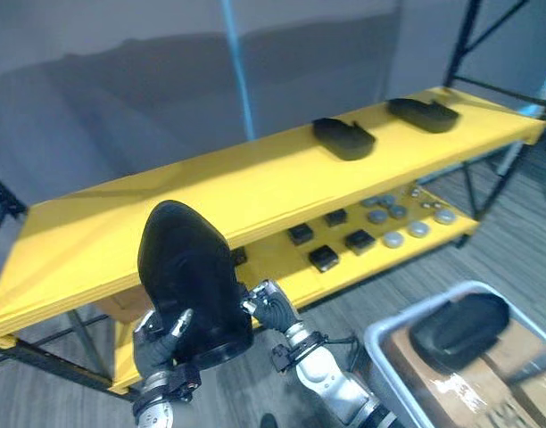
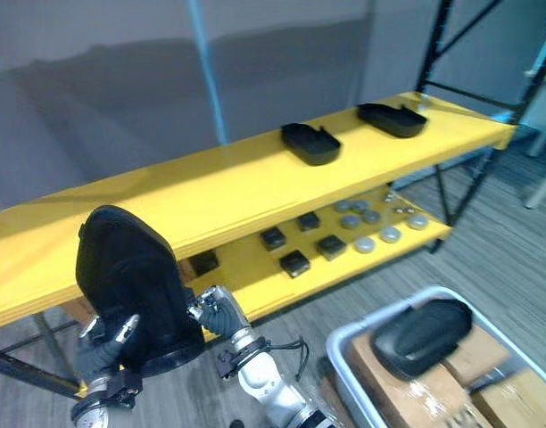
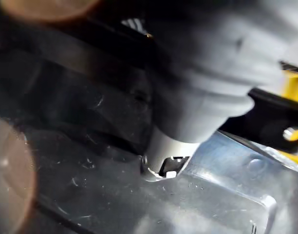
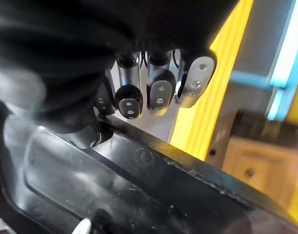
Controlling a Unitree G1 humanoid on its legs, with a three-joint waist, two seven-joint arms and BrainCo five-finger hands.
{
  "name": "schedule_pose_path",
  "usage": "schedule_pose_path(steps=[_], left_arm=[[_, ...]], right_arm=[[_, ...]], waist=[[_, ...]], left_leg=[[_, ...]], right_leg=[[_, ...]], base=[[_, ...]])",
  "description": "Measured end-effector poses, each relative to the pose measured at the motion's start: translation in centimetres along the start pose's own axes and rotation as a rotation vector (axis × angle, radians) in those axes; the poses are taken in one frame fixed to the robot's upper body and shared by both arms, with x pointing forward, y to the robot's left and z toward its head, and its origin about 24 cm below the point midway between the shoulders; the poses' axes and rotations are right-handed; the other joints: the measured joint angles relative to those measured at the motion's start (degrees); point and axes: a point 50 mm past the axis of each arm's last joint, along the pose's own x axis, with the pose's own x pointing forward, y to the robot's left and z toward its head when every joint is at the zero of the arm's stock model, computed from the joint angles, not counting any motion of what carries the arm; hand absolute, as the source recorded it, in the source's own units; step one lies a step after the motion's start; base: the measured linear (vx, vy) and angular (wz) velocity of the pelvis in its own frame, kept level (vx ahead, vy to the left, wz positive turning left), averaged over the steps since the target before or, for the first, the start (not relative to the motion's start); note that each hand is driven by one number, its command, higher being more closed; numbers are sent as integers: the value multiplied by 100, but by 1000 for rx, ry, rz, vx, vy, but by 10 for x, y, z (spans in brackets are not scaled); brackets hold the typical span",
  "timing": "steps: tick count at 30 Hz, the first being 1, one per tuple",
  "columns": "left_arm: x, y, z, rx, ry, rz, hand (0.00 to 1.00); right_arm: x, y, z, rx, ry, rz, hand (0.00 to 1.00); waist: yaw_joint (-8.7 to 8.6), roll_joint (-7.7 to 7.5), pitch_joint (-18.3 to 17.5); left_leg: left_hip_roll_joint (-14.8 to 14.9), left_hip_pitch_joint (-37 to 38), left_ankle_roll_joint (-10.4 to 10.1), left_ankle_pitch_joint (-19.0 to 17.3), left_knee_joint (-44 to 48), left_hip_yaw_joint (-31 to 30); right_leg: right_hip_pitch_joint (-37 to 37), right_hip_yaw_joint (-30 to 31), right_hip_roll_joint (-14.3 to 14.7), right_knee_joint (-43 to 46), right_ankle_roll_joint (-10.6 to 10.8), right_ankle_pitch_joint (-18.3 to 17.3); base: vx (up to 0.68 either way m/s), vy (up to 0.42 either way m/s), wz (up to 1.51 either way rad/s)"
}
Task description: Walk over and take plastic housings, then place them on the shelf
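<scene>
Close before the robot, both hands grasp one black plastic housing, held upright: the left hand curls round its lower edge, and the right hand hooks its fingers over the right rim. To the right, a grey bin holds another housing. Beyond, two more housings lie on the yellow shelf, on its top board

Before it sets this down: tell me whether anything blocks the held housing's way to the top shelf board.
Nothing visible does. The held housing, gripped by the left robot hand and right robot hand, is in front of the top shelf board, bare there; two other housings lie farther to the robot's right.
</scene>
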Motion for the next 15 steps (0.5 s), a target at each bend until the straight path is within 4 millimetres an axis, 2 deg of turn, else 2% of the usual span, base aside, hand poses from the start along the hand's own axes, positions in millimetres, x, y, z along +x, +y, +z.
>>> schedule_pose_path(steps=[1, 2, 3, 4, 5, 6, 7, 9, 10, 11, 12, 13, 14, 15], left_arm=[[2, -1, 2, 15, -9, -13, 100], [7, -4, 6, 45, -31, -40, 100], [12, -6, 11, 67, -52, -67, 100], [14, -7, 13, 79, -61, -81, 100], [17, -10, 15, 95, -76, -104, 100], [19, -12, 16, 94, -82, -111, 100], [20, -15, 20, 85, -100, -122, 100], [25, -22, 27, 88, -137, -159, 100], [28, -31, 29, 89, -149, -210, 100], [29, -37, 29, 88, -152, -242, 100], [29, -45, 29, 88, -158, -283, 100], [28, -45, 29, 89, -158, -282, 100], [24, -45, 24, 73, -138, -267, 100], [23, -46, 23, 66, -133, -271, 100]], right_arm=[[0, -2, 0, 3, 1, -3, 100], [1, -2, 1, 15, 0, -5, 100], [2, -3, 2, 23, -1, -11, 100], [2, -4, 2, 24, -1, -14, 100], [2, -7, 3, 24, -6, -21, 0], [2, -8, 4, 23, -13, -25, 0], [3, -10, 9, 28, -32, -32, 0], [2, -14, 15, 47, -60, -47, 0], [-3, -21, 17, 59, -70, -77, 0], [-7, -25, 16, 65, -66, -97, 0], [-12, -31, 14, 67, -55, -122, 0], [-13, -31, 13, 66, -51, -120, 0], [-14, -32, 11, 74, -45, -116, 0], [-16, -33, 12, 91, -43, -121, 0]], waist=[[-59, -8, 33], [-169, -28, 91], [-236, -5, 126], [-283, 31, 170], [-368, 35, 201], [-383, 29, 200], [-387, 35, 213], [-437, -11, 205], [-534, -50, 207], [-581, -102, 206], [-606, -281, 238], [-598, -398, 249], [-595, -266, 227], [-591, -220, 211]], left_leg=[[-98, 83, 81, -72, 67, -162], [-192, 247, 143, -229, 169, -437], [-183, 363, 196, -348, 247, -751], [-176, 456, 216, -376, 254, -914], [-180, 648, 228, -391, 231, -1161], [-192, 731, 217, -407, 212, -1245], [-218, 873, 184, -439, 154, -1363], [-244, 917, 106, -495, 140, -1587], [-323, 898, 59, -534, 152, -1884], [-392, 909, 72, -525, 147, -1986], [-615, 1012, 89, -541, 146, -2125], [-749, 1072, 80, -622, 189, -2133], [-650, 979, -20, -743, 382, -2145], [-578, 914, -32, -794, 463, -2153]], right_leg=[[-69, 244, -223, 556, -458, 292], [-509, 1291, -345, 1500, -1129, 769], [-1135, 2442, 73, 2216, -692, 414], [-1330, 2829, 355, 2379, -416, 172], [-1587, 3307, 811, 2234, -204, -234], [-1677, 3394, 960, 2031, -141, -383], [-1894, 3426, 1145, 1453, -51, -572], [-2163, 3812, 1600, 145, 2, -624], [-2186, 4542, 1963, -747, 40, -627], [-2178, 4862, 2049, -1009, 128, -551], [-2138, 4995, 1954, -1289, 129, -31], [-2108, 4962, 1840, -1372, 255, 183], [-1956, 4920, 1933, -1619, 250, 197], [-1887, 4830, 1992, -1782, 225, 260]], base=[[300, 267, 147], [267, 175, 134], [268, 125, 129], [273, 44, 125], [271, 40, 96], [259, 44, 95], [283, 36, 68], [237, -25, 79], [165, -85, 102], [219, -139, 130], [230, -168, 88], [264, -188, 53], [199, -135, 11], [165, -95, 16]])
